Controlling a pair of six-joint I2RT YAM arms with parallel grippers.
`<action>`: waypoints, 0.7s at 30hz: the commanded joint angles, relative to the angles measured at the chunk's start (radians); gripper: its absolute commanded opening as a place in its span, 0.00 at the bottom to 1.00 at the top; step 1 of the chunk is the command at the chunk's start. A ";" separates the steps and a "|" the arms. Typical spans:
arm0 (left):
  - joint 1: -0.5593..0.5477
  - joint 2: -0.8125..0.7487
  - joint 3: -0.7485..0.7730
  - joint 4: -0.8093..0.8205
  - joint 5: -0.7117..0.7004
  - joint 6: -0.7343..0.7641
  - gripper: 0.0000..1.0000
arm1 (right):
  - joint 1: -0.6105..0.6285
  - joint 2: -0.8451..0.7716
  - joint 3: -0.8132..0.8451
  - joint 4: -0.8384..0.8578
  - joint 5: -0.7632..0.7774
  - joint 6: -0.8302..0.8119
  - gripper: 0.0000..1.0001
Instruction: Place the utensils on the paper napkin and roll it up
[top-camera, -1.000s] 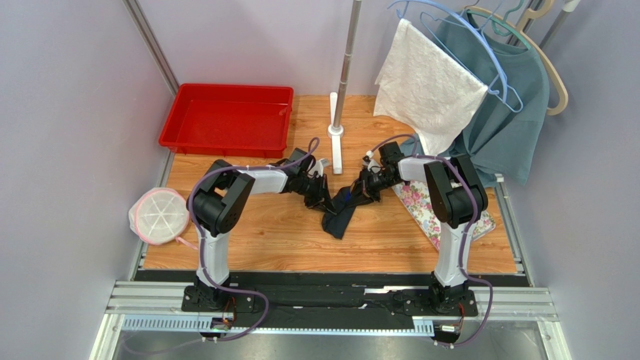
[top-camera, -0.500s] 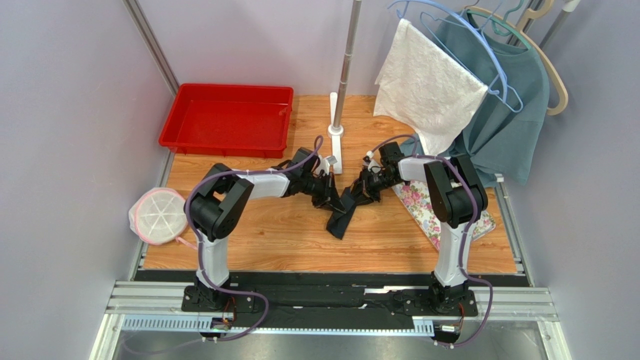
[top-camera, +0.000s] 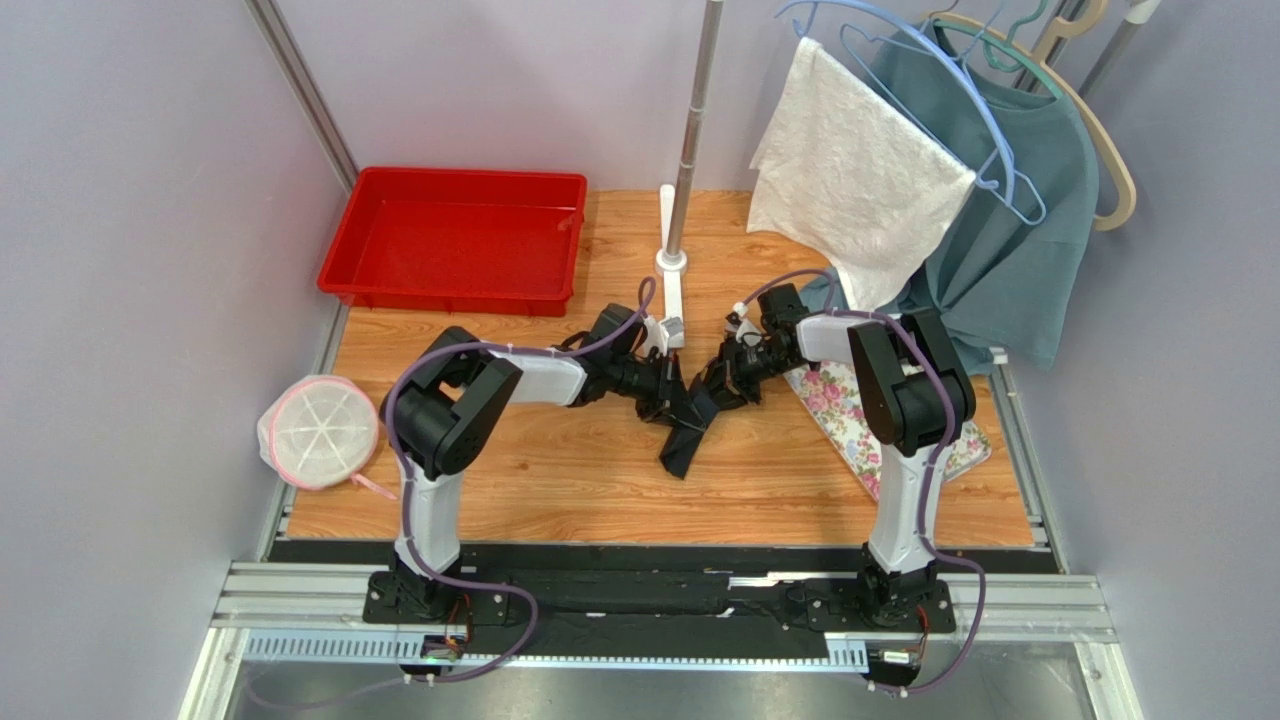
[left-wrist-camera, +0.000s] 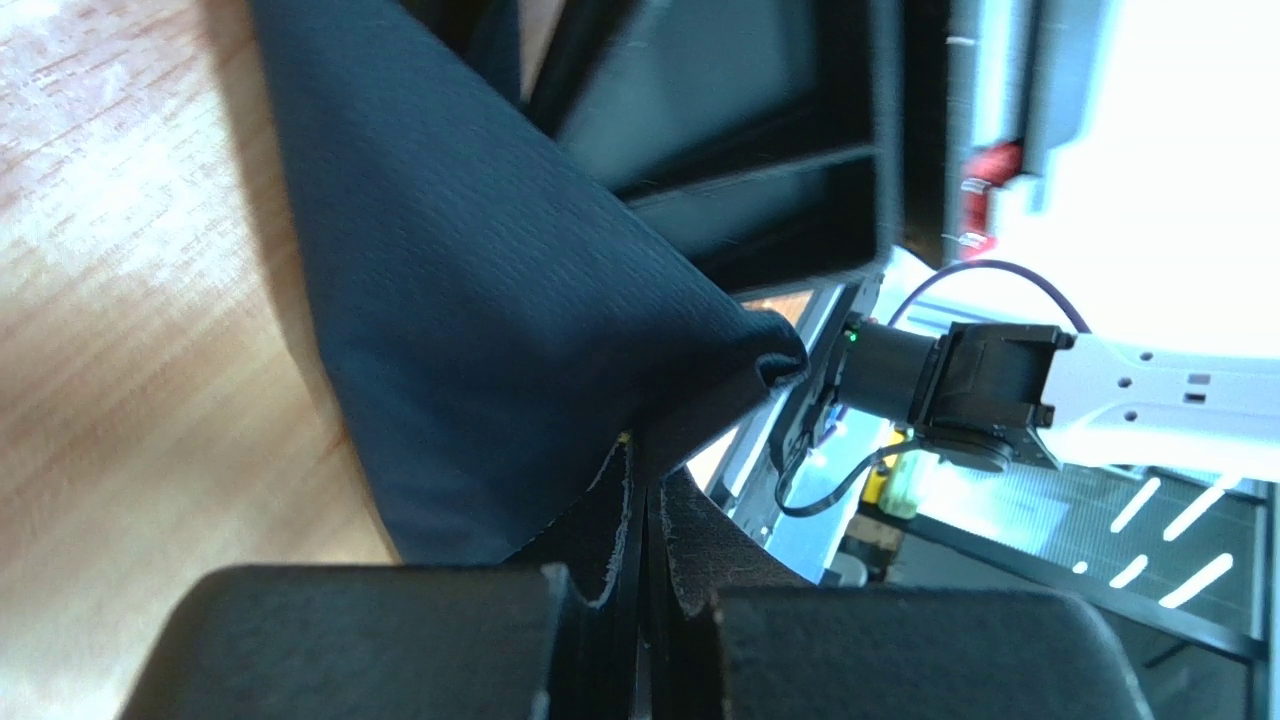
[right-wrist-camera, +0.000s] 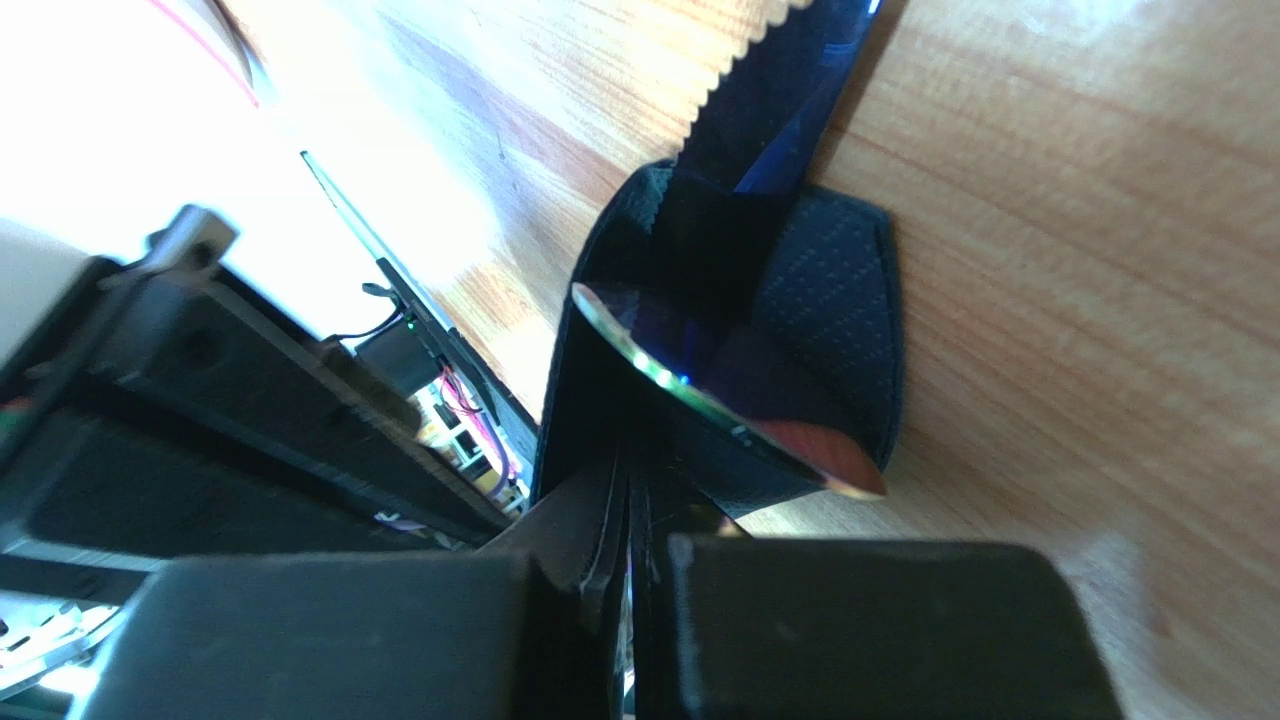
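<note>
I note left gripper (top-camera: 676, 393) and right gripper (top-camera: 720, 386) both clenched on paper napkin (top-camera: 685, 446). Its long axis runs near-far, free end pointing toward near edge of table (top-camera: 571, 503).

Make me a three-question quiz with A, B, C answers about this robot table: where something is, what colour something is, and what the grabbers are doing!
1. Where on the table is the red tray? A back left, B front right, C middle.
2. What colour is the paper napkin? A white, B black, C red.
3. What are the left gripper and right gripper doing? A both wide open, B both shut on the napkin, C lifting the tray.

Answers: 1 A, it sits in the far left corner. 2 B, the sheet looks black in every view. 3 B, each wrist view shows fingers pinched on its fabric.
</note>
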 joint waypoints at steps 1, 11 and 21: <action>-0.019 0.034 -0.011 0.125 0.031 -0.034 0.00 | 0.006 0.057 -0.022 -0.017 0.201 -0.036 0.00; -0.027 0.103 -0.043 0.222 0.032 -0.072 0.00 | 0.006 0.059 -0.018 -0.025 0.206 -0.038 0.00; -0.024 0.166 -0.031 0.147 -0.009 -0.026 0.00 | 0.006 0.043 -0.004 -0.063 0.216 -0.055 0.00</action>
